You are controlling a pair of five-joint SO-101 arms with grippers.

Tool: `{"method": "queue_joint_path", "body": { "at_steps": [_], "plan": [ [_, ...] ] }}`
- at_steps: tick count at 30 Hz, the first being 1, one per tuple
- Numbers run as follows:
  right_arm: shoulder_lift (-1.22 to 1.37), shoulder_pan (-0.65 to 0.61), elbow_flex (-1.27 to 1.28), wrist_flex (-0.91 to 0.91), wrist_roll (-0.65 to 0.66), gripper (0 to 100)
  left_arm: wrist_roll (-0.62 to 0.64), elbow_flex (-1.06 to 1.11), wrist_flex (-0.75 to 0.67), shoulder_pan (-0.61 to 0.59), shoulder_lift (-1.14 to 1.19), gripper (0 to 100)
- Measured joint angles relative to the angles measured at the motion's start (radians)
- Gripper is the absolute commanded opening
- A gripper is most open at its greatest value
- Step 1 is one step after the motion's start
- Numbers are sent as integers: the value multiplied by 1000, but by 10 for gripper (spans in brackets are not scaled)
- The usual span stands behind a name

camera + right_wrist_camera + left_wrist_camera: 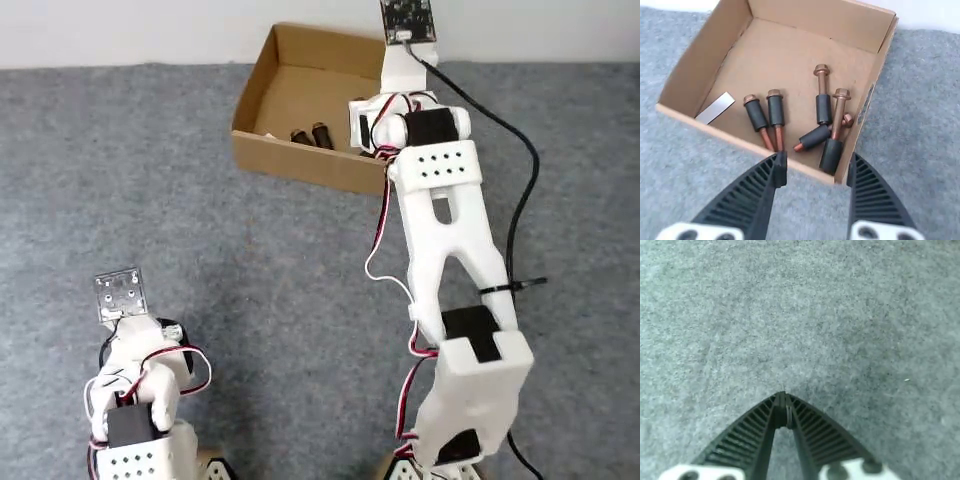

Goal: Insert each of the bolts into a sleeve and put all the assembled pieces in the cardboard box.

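Note:
The cardboard box (700, 70) holds several copper bolts, each pushed through a black sleeve (823, 108), lying loose on its floor. From above, the same box (262, 72) sits at the table's far edge, with two assembled pieces (310, 135) visible by its near wall. My right gripper (816, 167) hangs open and empty just above the box's near rim; that arm (445, 230) stretches across the right side of the table. My left gripper (786, 412) is shut with nothing in it, over bare grey felt, and its arm (135, 375) stays low at the near left.
A grey felt mat (200, 220) covers the table. A white label (715, 108) lies on the box floor near one wall. A black cable (520, 170) trails beside the right arm. A white wall runs behind the box.

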Motion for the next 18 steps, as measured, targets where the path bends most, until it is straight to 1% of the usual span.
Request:
{"method": "queue_joint_path", "body": {
  "at_steps": [12,18],
  "plan": [
    [-123,3,0,213,-2,187,0,0,0,0,0,6],
    [-183,52,0,296,-2,187,0,0,0,0,0,6]
  ]
}}
